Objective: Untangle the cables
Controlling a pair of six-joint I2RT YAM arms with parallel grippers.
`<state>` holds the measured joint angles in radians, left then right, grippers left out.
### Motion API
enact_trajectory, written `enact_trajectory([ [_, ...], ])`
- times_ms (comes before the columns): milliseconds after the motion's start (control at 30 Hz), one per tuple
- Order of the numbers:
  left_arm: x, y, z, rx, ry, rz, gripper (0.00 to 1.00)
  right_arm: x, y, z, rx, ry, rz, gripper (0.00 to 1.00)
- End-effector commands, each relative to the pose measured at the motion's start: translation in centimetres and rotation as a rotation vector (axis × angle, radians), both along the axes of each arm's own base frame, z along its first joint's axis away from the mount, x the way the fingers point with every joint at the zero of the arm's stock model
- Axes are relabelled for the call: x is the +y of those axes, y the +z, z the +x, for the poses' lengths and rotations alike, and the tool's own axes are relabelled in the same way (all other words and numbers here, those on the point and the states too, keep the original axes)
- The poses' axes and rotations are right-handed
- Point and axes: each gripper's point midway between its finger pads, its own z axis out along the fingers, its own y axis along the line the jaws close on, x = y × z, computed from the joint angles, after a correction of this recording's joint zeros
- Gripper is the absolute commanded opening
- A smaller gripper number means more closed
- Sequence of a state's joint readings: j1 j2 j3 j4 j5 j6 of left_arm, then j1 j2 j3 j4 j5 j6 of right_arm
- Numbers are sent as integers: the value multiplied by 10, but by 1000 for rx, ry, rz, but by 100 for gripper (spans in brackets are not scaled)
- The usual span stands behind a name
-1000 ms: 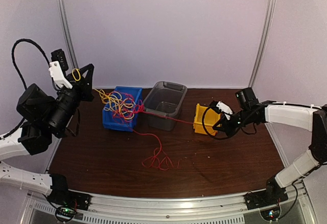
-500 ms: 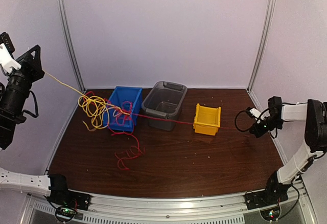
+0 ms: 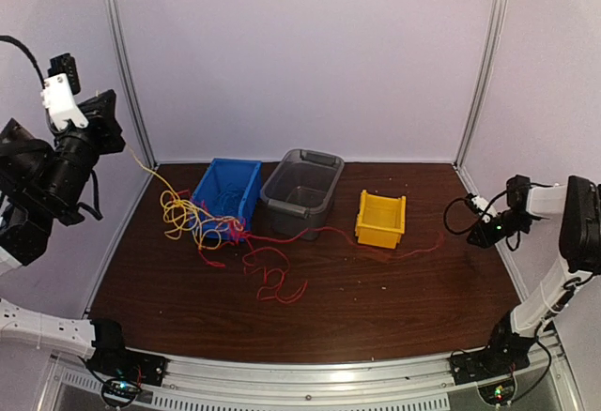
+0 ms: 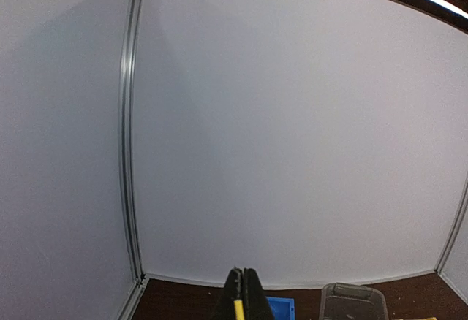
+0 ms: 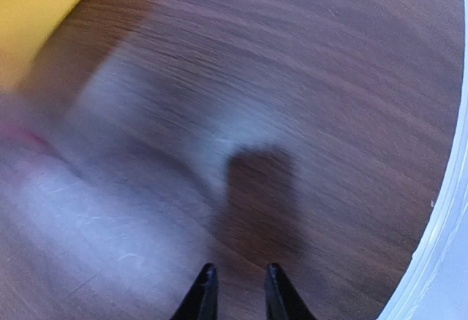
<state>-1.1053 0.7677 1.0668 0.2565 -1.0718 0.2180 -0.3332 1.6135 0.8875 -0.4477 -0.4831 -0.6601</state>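
Observation:
The cables lie as a loose tangle (image 3: pixel 202 223) on the table, left of and in front of the blue bin (image 3: pixel 225 193). A yellow-orange cable (image 3: pixel 150 175) rises from the tangle to my left gripper (image 3: pixel 105 122), which is high at the far left and shut on it; the yellow end (image 4: pixel 238 307) shows between the closed fingers (image 4: pixel 232 291). A red cable (image 3: pixel 329 233) runs slack across the table past the yellow bin (image 3: pixel 380 219), and its end (image 3: pixel 434 242) lies short of my right gripper (image 3: pixel 481 230). That gripper (image 5: pixel 240 282) is open and empty, low over the bare wood.
A grey bin (image 3: pixel 302 190) stands between the blue and yellow bins. The blue bin (image 4: pixel 281 307) and the grey bin (image 4: pixel 354 302) show at the bottom of the left wrist view. The yellow bin (image 5: pixel 33 13) is blurred at the top left of the right wrist view. The table's right edge (image 5: pixel 439 210) is close.
The red cable, taut to my right gripper before, now lies slack and free on the table. The yellow cable still runs up to my left gripper, which is now higher. The tangle has spread over the table.

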Motion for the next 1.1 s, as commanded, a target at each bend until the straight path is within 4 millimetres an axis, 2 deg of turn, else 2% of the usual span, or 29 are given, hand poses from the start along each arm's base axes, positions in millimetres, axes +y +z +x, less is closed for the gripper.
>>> enact_trajectory([
  [0,-71,-38,20,63,-181,70,0,69,72,-15,-124,275,156,37],
  [100,-113,-72,31,105,-292,18,0,116,122,-28,-230,432,205,52],
  [233,-162,-110,40,148,-420,-14,0,180,176,-45,-355,625,239,56],
  [267,-172,-117,43,163,-442,-21,0,203,186,-54,-373,686,261,57],
  [367,-195,-126,45,175,-514,-70,0,252,213,-71,-410,797,366,55],
  [467,-210,-126,44,165,-572,-121,0,296,231,-78,-397,866,497,55],
  [600,-217,-113,42,148,-612,-177,0,348,236,-79,-345,904,607,57],
  [667,-214,-104,39,126,-621,-209,0,372,235,-83,-329,920,634,62],
  [800,-206,-85,34,82,-637,-287,0,418,238,-91,-338,976,667,65],
  [933,-206,-68,31,59,-663,-322,0,457,236,-97,-336,1028,682,66],
  [1067,-209,-60,29,49,-685,-337,0,486,230,-102,-339,1066,707,68],
])
